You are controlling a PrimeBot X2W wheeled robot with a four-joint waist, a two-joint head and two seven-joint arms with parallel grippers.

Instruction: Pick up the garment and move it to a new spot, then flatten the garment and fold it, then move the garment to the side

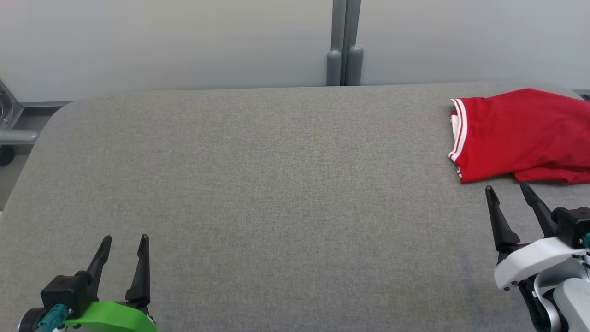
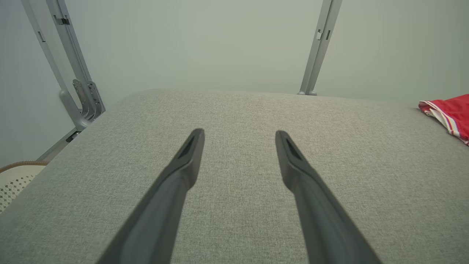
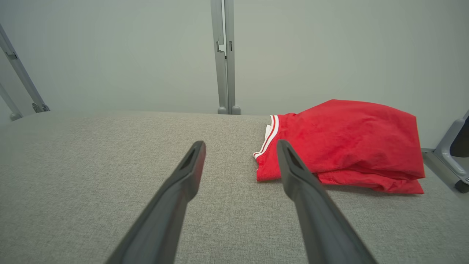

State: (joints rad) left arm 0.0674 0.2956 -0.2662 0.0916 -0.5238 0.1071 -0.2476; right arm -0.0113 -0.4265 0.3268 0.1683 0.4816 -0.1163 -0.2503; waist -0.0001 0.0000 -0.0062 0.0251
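Just short of the red garment (image 1: 521, 133), the right gripper (image 1: 506, 187) hangs open and empty; a shallow pinch there may catch one layer and unravel it.

No lettering, label, brand, number or sign can be read; nothing legible is made out on the red garment (image 1: 525, 133) at the table's (image 1: 276, 184) far right edge.

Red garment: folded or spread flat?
Folded, loosely: the red garment lies in stacked layers, two edges one above the other along its near side.
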